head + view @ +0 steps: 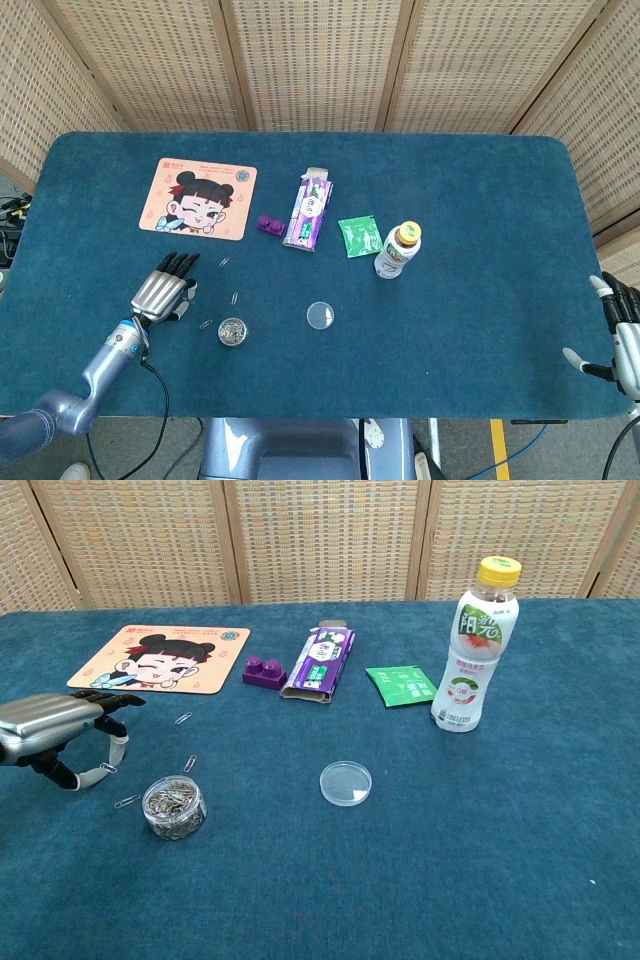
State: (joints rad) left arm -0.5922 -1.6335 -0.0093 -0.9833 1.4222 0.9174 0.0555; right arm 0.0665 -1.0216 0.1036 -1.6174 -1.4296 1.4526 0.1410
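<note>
The left hand point(62, 730) hovers low over the blue table point(480, 220), palm down, with its dark fingers point(112, 699) arched forward and slightly apart. Thumb and a finger come together on a loose paper clip point(107, 769) just under the fingertips; whether the clip is lifted off the cloth cannot be told. A second paper clip point(126, 801) lies just below the thumb, and a third point(190, 763) lies a little to the side of the fingertips. The small clear jar of paper clips point(173, 807) stands near that same side of the fingers, its round clear lid point(346, 782) well apart from them. Beyond the fingertips lies a cartoon-face mouse pad point(160, 658). The right hand point(622, 335) hovers at the table's near corner, fingers loosely spread and holding nothing.
</note>
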